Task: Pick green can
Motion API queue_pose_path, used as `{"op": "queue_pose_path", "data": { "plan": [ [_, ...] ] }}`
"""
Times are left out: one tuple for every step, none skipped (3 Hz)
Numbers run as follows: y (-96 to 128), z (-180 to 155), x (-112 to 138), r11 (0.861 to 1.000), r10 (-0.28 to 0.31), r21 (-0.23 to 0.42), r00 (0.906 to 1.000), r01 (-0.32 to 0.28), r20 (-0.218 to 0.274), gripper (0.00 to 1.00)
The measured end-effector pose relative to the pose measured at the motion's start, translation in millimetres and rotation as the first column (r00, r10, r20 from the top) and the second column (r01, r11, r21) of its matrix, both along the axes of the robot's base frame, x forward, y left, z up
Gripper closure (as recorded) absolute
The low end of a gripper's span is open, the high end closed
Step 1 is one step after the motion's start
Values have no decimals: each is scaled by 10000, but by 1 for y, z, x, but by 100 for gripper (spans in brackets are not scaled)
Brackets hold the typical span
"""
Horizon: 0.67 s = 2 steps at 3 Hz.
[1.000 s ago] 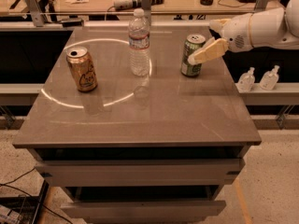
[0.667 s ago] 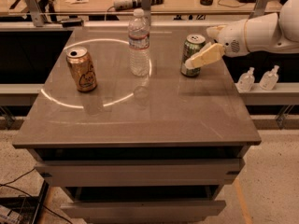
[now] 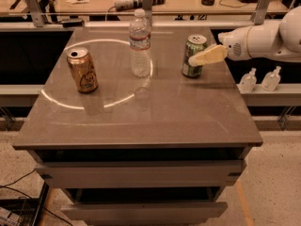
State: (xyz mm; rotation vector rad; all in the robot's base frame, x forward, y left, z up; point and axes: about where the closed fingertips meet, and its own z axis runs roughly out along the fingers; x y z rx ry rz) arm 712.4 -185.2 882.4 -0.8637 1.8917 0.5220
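The green can (image 3: 193, 45) stands upright on the grey table (image 3: 141, 112), at the back right. It has a green and pale patterned body and a silver top. My gripper (image 3: 201, 58) reaches in from the right on a white arm (image 3: 263, 39). Its cream tip lies across the can's front right side at mid-height. The can rests on the table top.
A clear plastic water bottle (image 3: 140, 42) stands left of the green can. A golden-brown can (image 3: 82, 70) stands at the table's left. Two small white bottles (image 3: 259, 79) sit on a low shelf to the right. A cluttered bench runs behind the table.
My gripper has dropped slightly and edged left against the green can. The can, the bottle and the golden-brown can have not moved.
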Motion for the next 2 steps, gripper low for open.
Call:
{"op": "queue_pose_path", "data": {
  "plan": [
    [-6, 0, 18, 9969, -752, 271, 9968, 744, 289, 18],
    [-11, 3, 28, 9948, -996, 247, 9936, 984, 537, 42]
  ]
}}
